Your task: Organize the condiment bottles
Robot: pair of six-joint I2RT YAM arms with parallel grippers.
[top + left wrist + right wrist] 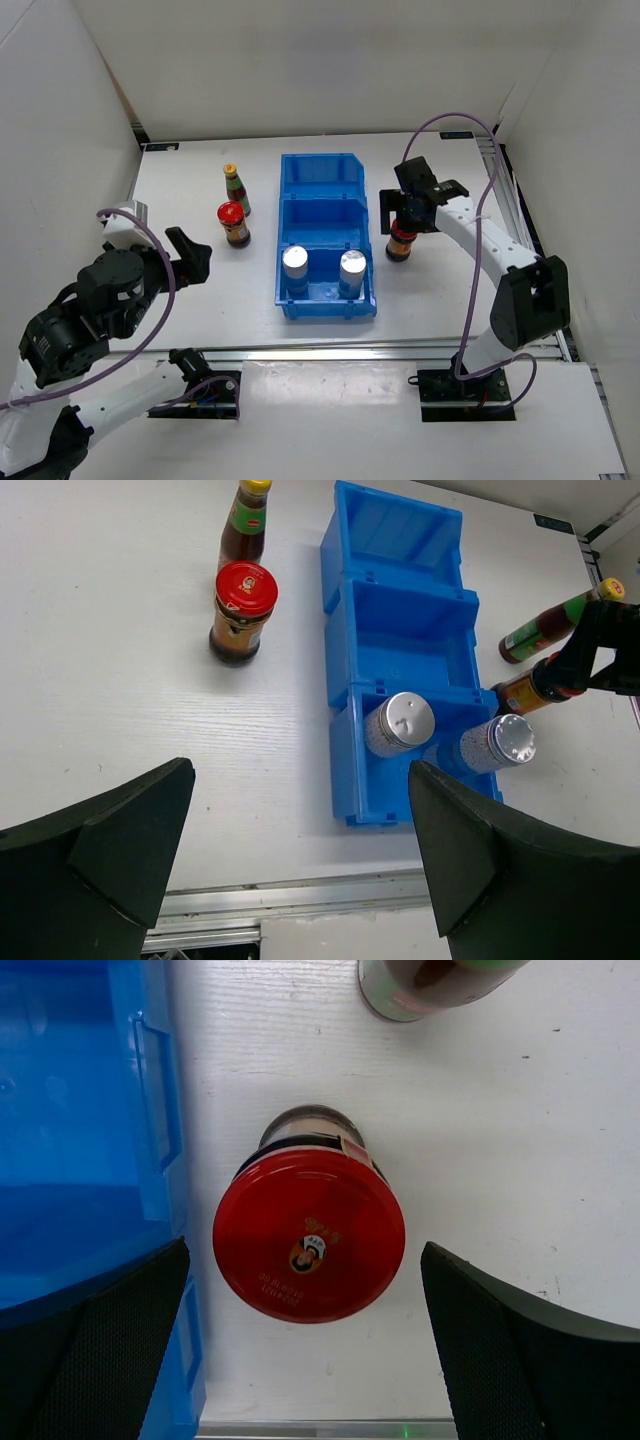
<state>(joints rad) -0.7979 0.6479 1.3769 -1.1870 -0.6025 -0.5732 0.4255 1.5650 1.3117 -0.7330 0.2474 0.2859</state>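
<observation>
A blue three-compartment bin (329,308) holds two white-blue shakers (295,262) (352,267) in its near compartment. Left of it stand a slim bottle with a yellow cap (235,188) and a red-lidded dark jar (233,222). My right gripper (403,222) is open above the second red-lidded jar (308,1235), one finger on each side and not touching it. This jar stands on the table right of the bin (90,1110). The second slim bottle (430,985) is just beyond it. My left gripper (300,770) is open and empty, high over the table's near left.
White walls enclose the table on three sides. A metal rail (300,895) runs along the near edge. The bin's middle (405,630) and far (395,535) compartments hold nothing. A purple cable (480,150) loops above the right arm.
</observation>
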